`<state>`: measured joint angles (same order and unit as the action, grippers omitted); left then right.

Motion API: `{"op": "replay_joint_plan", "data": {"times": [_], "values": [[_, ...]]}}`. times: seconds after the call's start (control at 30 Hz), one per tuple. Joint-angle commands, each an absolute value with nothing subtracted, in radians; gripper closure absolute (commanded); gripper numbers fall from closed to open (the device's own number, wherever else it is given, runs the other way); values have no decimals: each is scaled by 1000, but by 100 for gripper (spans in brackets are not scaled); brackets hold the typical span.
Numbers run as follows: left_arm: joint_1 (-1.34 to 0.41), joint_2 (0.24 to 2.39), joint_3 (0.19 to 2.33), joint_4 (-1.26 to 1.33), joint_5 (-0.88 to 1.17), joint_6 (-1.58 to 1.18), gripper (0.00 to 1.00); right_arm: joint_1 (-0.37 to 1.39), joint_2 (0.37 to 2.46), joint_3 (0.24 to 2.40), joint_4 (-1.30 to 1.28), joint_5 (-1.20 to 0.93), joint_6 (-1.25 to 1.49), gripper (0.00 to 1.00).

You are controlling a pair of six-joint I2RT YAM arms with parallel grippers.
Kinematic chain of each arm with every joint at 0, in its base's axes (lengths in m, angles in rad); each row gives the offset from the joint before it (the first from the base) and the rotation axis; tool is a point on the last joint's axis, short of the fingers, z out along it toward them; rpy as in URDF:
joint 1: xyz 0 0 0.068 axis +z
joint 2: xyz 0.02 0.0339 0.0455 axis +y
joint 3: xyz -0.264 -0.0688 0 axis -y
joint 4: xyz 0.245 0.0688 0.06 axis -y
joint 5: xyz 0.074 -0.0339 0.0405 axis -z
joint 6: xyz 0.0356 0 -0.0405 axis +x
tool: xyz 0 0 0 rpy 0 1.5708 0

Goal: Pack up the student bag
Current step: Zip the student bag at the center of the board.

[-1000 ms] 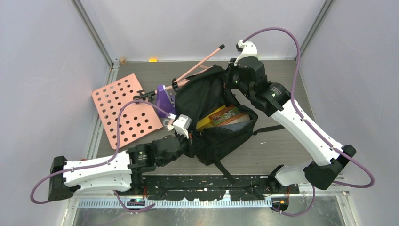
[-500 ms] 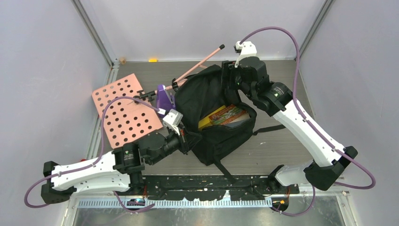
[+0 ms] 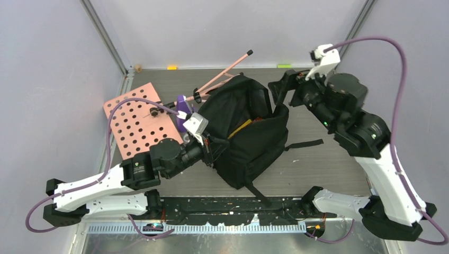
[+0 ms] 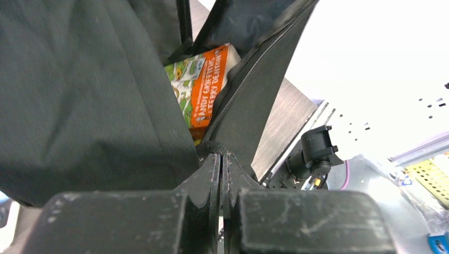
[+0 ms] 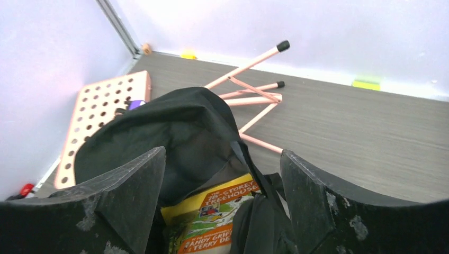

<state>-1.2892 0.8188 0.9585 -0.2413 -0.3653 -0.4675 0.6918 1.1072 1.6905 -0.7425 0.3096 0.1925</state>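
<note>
Left gripper (image 3: 210, 150), top view: clamped tight on the near-left rim of the backpack (image 3: 246, 140), which sits mid-table between the pegboard (image 3: 138, 124) and the right gripper (image 3: 279, 92). That one is spread wide, holding nothing, just beside the far rim.
Left wrist: jaws pinch only the zipper edge, with the book (image 4: 204, 87) inside. It's a thin bite and could slip under any pull.
Right wrist: flap sags over the book. With one side held, the mouth may fold shut and snag the next item.
</note>
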Motion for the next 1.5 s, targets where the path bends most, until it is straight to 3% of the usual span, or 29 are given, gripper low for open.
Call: {"op": "replay_joint_plan", "data": {"times": [0.0,0.3,0.6,1.1,1.2,1.33,1.47], "values": [[-1291,826,1099,-127,-343,-338,100,690,1044,1689,-689,225,185,15],[-1256,959,1327,-198,-314,-179,100,690,963,1529,-491,-223,107,15],[-1018,1072,1424,-180,-24,-313,100,690,926,1351,-254,-549,92,17],[-960,1051,1501,-303,386,-351,100,692,837,1045,-12,-582,35,29],[-960,1027,1478,-333,395,-361,100,692,823,1019,41,-568,19,33],[-960,1001,1442,-318,385,-414,100,694,811,993,78,-564,17,46],[-959,970,1403,-294,377,-451,100,700,792,984,76,-581,9,49]]}}
